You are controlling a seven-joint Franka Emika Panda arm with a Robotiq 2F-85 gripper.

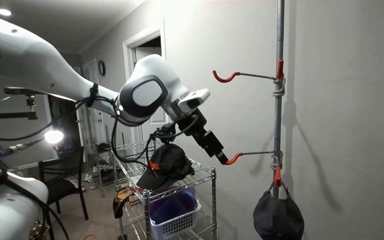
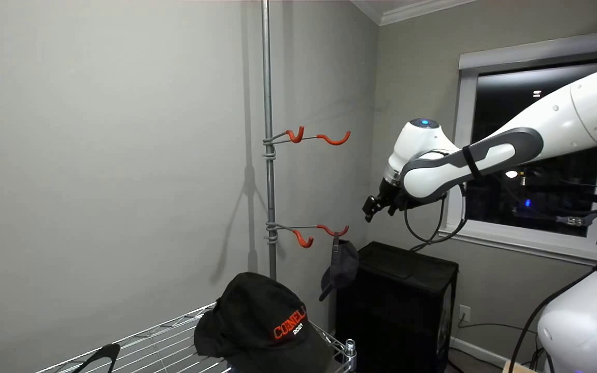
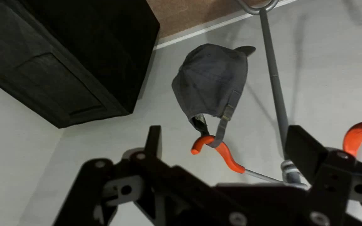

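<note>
My gripper (image 3: 227,141) is open, its two black fingers (image 3: 153,141) wide apart with nothing held between them. Beyond them, in the wrist view, a dark grey cap (image 3: 214,78) hangs by its back strap (image 3: 221,130) from an orange-tipped hook (image 3: 226,155). The same cap (image 2: 344,264) hangs below and left of my gripper (image 2: 368,211) in an exterior view, with a gap between them. From another side, the gripper's tip (image 1: 224,159) overlaps a different orange hook (image 1: 234,158), while the grey cap (image 1: 278,215) hangs lower, to the right.
A metal pole (image 2: 268,181) carries several orange-tipped hooks at two heights, including an upper one (image 1: 225,79). A black cap with orange lettering (image 2: 257,316) lies on a wire shelf (image 1: 195,180). A large black box (image 2: 397,300) stands behind the hanging cap. Below the shelf top is a white basket (image 1: 175,226).
</note>
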